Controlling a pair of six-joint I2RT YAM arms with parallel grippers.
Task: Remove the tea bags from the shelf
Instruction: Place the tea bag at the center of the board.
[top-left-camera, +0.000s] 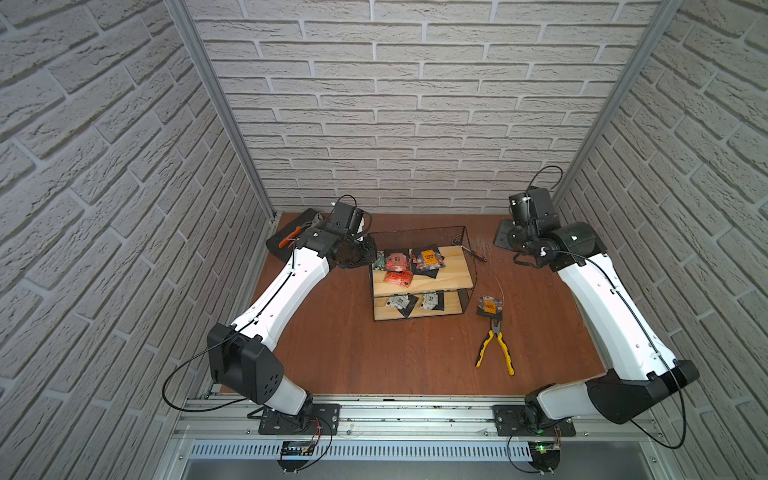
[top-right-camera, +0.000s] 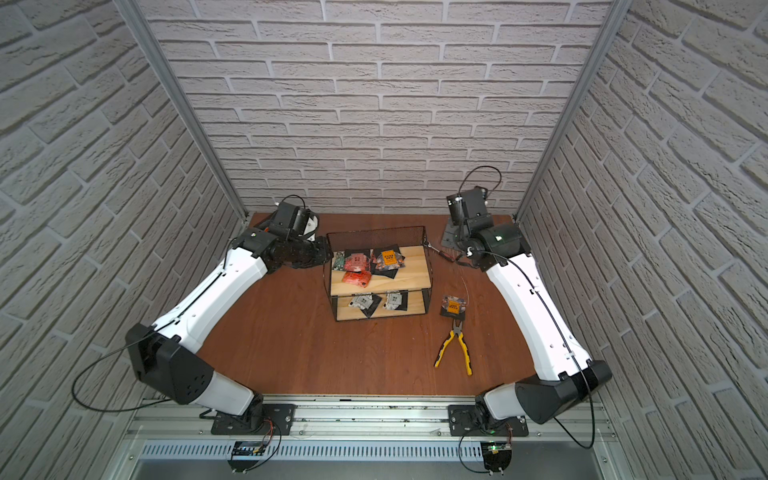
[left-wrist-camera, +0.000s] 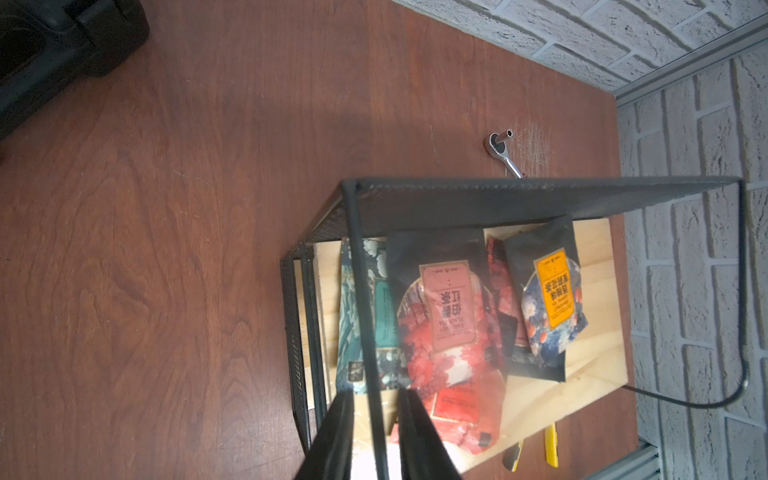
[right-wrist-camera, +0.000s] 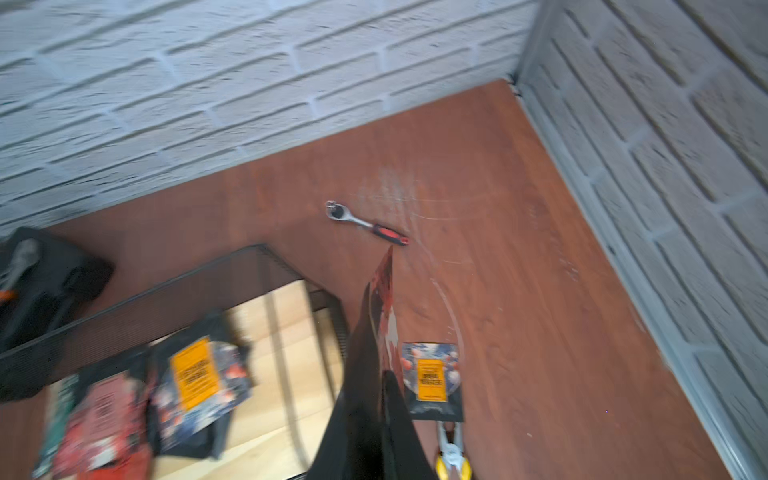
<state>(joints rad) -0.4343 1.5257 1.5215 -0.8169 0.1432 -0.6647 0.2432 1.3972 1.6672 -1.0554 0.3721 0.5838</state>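
Lower right of centre in a top view: yellow-handled pliers (top-left-camera: 496, 351), not part of task. Just above them: orange-label tea bag (top-left-camera: 489, 306) flat on table (top-left-camera: 374, 353), off shelf (top-left-camera: 457, 266).

Shelf at frame centre: two white-grey tea bags (top-left-camera: 399, 302) on lower board, mixed pile (top-left-camera: 409, 266) of red, green and orange-label ones on upper board.

Left gripper (left-wrist-camera: 374, 395) at shelf's left end, fingers slightly apart astride frame wire, nothing seen gripped.

Right gripper (right-wrist-camera: 380, 386) right of shelf, clamped on red sachet (right-wrist-camera: 388, 299) held edge-on.

Sachets likely light, limp, crinkly, slick. Pinch free corner, single layer.

shelf (top-left-camera: 455, 272) front open, mesh back (top-left-camera: 417, 236) closed
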